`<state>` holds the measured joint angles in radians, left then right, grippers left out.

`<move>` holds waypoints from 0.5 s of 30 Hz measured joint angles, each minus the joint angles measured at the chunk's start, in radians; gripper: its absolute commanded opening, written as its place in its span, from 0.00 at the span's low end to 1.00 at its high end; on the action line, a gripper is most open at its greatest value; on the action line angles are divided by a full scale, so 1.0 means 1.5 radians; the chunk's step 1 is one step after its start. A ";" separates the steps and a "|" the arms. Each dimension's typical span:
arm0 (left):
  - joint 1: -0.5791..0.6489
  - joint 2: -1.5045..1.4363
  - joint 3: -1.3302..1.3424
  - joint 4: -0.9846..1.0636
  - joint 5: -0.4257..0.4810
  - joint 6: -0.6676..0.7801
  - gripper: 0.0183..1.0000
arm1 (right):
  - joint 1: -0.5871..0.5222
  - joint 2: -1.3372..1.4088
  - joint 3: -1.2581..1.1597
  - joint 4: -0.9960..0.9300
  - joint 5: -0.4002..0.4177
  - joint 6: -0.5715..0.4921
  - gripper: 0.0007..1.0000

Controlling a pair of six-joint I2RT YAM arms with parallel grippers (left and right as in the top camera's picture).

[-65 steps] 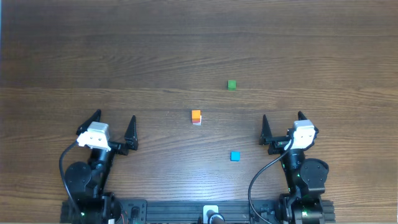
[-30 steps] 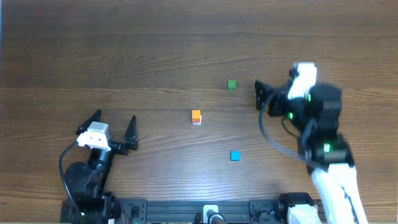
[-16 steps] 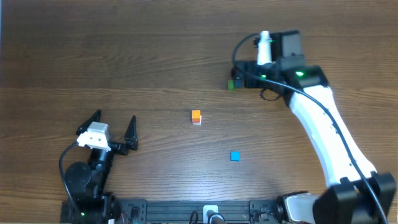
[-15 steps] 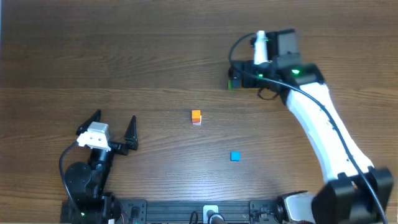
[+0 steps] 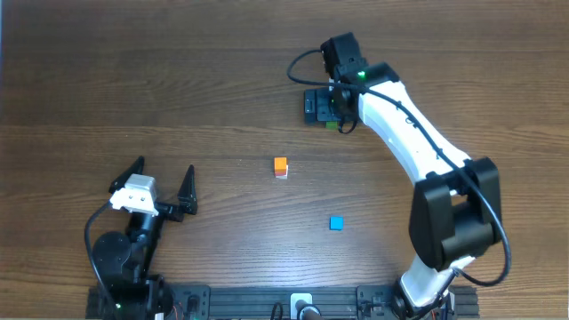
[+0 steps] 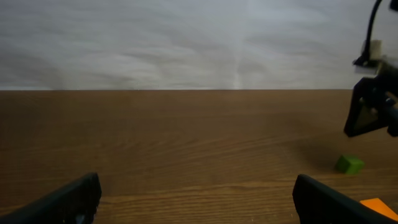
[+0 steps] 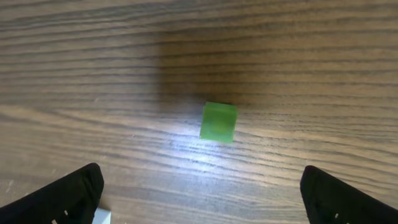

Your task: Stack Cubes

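A small green cube (image 7: 218,121) lies on the wooden table, directly below my right gripper (image 7: 200,174), which hangs above it, open, with a finger on each side and nothing held. From above, the right gripper (image 5: 320,107) covers most of the green cube (image 5: 331,125) at the back of the table. An orange cube (image 5: 281,164) rests mid-table on a pale piece. Nearer the front lies a blue cube (image 5: 335,223). My left gripper (image 5: 160,185) stands open near its base, empty. The left wrist view shows the green cube (image 6: 350,163) and the orange cube (image 6: 379,207) far off.
The brown wooden table (image 5: 178,89) is bare around the cubes. A pale wall (image 6: 186,43) runs behind its far edge. The right arm (image 5: 409,133) stretches diagonally across the table's right half.
The right arm has swung from its rest by the base out to the back of the table and now hovers over the green cube. The left arm and the cubes have not moved.
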<state>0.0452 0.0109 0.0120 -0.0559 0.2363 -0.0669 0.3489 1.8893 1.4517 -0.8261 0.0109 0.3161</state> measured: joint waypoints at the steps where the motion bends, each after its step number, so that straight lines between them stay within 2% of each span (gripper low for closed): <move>1: 0.000 0.000 0.000 0.000 0.000 0.000 1.00 | 0.000 0.008 0.001 0.000 0.003 0.007 0.99; 15: 0.000 0.000 0.000 0.000 0.000 0.000 1.00 | -0.006 0.104 0.002 0.018 0.013 0.054 0.99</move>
<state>0.0452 0.0109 0.0120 -0.0559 0.2363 -0.0669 0.3405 2.0445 1.4551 -0.7990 0.0307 0.3973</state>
